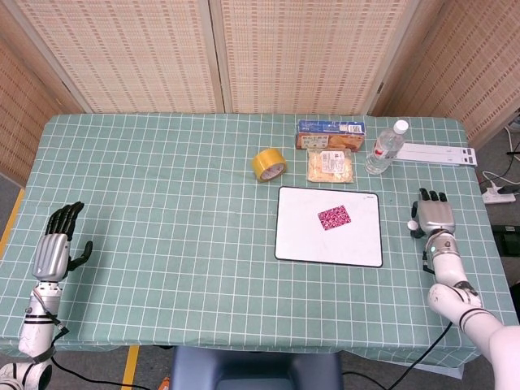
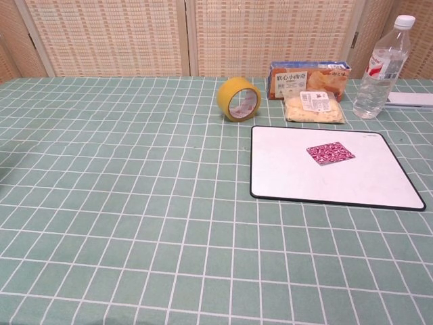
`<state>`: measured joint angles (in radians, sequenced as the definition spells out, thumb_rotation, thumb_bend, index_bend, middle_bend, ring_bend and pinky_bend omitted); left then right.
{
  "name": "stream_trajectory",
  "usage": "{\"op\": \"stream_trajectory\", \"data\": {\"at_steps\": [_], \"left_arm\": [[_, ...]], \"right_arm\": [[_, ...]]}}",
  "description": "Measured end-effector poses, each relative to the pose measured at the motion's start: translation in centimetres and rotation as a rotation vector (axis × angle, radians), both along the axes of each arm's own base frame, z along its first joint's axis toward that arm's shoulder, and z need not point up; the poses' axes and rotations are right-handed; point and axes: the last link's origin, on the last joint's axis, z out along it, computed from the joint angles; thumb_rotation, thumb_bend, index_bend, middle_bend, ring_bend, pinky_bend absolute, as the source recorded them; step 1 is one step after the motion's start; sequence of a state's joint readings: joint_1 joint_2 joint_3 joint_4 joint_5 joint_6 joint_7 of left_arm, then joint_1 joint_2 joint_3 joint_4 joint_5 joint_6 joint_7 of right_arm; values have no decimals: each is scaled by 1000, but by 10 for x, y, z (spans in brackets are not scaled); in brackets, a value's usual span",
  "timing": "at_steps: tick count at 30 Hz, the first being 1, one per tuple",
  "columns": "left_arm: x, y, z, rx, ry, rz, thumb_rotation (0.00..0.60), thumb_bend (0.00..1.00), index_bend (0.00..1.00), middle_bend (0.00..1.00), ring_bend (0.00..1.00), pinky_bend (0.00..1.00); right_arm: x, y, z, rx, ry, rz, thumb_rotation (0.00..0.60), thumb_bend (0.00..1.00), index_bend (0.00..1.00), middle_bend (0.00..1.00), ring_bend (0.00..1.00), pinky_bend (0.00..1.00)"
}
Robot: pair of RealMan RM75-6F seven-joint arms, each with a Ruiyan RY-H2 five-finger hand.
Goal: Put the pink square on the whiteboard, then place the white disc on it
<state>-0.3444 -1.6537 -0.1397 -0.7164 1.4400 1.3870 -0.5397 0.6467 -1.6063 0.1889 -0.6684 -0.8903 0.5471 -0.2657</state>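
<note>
While tape roll [image 1: 269, 163], snack box [image 1: 329, 134] and bottle [image 1: 385, 149] line the whiteboard [image 1: 329, 244], the right robot hand [image 1: 436, 214] is open beside the white disc [image 1: 413, 225]; left robot hand [image 1: 58, 248] lies spread.

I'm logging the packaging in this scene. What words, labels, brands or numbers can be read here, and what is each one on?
"软心小曲奇", roughly, dark characters on a pale panel of the orange and blue box in the chest view; partly blurred, so the reading is uncertain.
Smaller print on that box: too small to read.
White label on the clear snack bag: too small to read.
Red and white label on the water bottle: blurred.
Yellow tape roll, whiteboard: no readable text.
</note>
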Motion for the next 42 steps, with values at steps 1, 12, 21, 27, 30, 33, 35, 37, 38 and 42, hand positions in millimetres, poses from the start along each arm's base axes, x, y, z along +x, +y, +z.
{"op": "stream_trajectory", "data": {"at_steps": [1, 12, 21, 27, 30, 33, 35, 37, 38, 42], "left_arm": [[0, 0, 0, 0, 0, 0, 600, 390, 56, 53, 0, 0], [-1, 0, -1, -4, 7, 2, 600, 390, 55, 53, 0, 0], [-2, 0, -1, -2, 5, 5, 600, 390, 55, 53, 0, 0], [-2, 0, -1, -4, 6, 5, 600, 391, 53, 53, 0, 0], [-2, 1, -1, -4, 6, 5, 600, 391, 52, 53, 0, 0], [-2, 1, -1, -5, 6, 6, 600, 391, 51, 53, 0, 0], [-2, 1, -1, -5, 6, 5, 600, 390, 50, 53, 0, 0], [-1, 1, -1, -4, 5, 4, 600, 390, 50, 53, 0, 0], [-1, 1, -1, -4, 5, 4, 600, 390, 50, 53, 0, 0], [-2, 1, -1, -4, 4, 5, 600, 390, 50, 53, 0, 0]], "right_arm": [[0, 0, 0, 1, 1, -1, 600, 240, 465, 0, 0, 0], [-1, -2, -1, 3, 3, -15, 600, 242, 512, 0, 0, 0], [-2, -3, -1, 6, 4, -23, 600, 242, 499, 0, 0, 0], [0, -4, -2, -5, 0, -16, 600, 243, 531, 0, 0, 0], [1, -4, -1, -8, -2, -13, 600, 248, 545, 0, 0, 0], [2, -4, 0, -18, -10, -9, 600, 251, 550, 0, 0, 0], [3, -4, 1, -22, -18, -5, 600, 251, 552, 0, 0, 0], [5, -4, 1, -23, -27, 2, 600, 253, 553, 0, 0, 0], [8, -4, 1, -25, -34, 8, 600, 256, 554, 0, 0, 0], [20, -6, 0, -29, -63, 45, 600, 262, 555, 0, 0, 0]]}}
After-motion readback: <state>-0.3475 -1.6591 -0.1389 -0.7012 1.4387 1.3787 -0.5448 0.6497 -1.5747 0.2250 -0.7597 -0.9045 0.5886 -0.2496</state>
